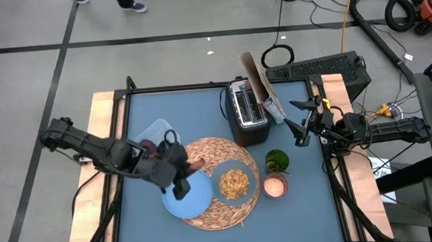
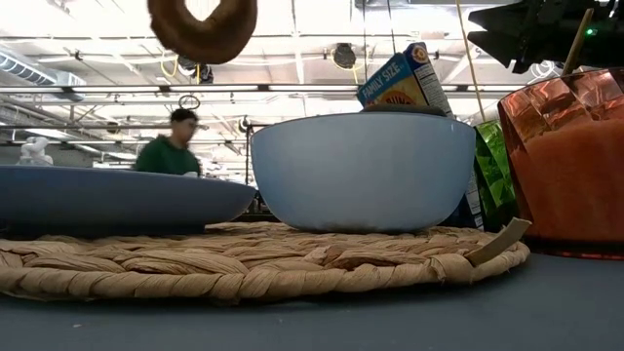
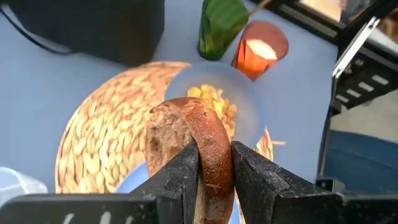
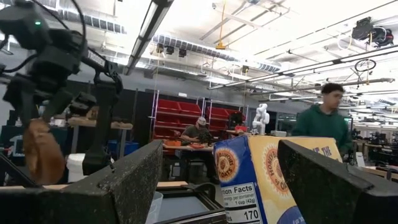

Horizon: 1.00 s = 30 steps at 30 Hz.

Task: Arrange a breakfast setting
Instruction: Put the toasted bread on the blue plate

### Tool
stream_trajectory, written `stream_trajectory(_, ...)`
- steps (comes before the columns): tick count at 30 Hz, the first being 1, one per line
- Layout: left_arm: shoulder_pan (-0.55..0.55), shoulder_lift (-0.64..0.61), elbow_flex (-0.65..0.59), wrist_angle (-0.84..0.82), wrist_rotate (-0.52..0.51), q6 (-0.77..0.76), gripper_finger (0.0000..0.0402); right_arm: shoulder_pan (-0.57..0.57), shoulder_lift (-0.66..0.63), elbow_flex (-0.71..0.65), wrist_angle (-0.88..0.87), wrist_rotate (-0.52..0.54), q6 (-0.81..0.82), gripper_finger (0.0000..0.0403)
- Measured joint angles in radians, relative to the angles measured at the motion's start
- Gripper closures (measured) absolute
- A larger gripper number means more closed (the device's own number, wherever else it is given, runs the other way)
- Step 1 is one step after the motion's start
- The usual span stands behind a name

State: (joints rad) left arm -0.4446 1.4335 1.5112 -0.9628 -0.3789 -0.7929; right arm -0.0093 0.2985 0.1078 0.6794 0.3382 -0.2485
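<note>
A round woven mat lies mid-table. On it rest a light-blue plate and a bowl of tan cereal. An orange-pink cup stands on the table just right of the mat. My left gripper is shut on a brown ring-shaped bagel above the plate's edge; the bagel also shows high in the low view. My right gripper waits open at the table's right side, holding nothing. The dark-red fruit is in the clear tub left of the mat, partly hidden by my left arm. My left gripper pinches the bagel's ring between its two fingers, one on each flat face. The fingers slant down toward the bowl. The bagel stands on edge in the hold, lifted clear above the plate and mat.
A black-and-silver toaster and a cereal box stand at the far side. A clear plastic tub sits left of the mat, under my left arm. A green cup stands behind the orange-pink one. A person is in the room beyond.
</note>
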Motion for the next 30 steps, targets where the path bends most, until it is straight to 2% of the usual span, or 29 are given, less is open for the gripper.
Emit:
stream_trajectory(11, -0.055, 0.149, 0.001, -0.114, -0.003, -0.081, 0.0305, 0.000, 0.000, 0.000, -0.002, 0.000, 0.000, 0.0090)
stream_trajectory(22, -0.056, 0.312, 0.001, -0.208, -0.004, -0.068, 0.0305, 0.000, 0.000, 0.000, -0.002, 0.000, 0.000, 0.0090)
stream_trajectory(30, -0.062, 0.403, 0.001, -0.245, 0.039, -0.040, 0.0305, 0.000, 0.000, 0.000, -0.002, 0.000, 0.000, 0.0090)
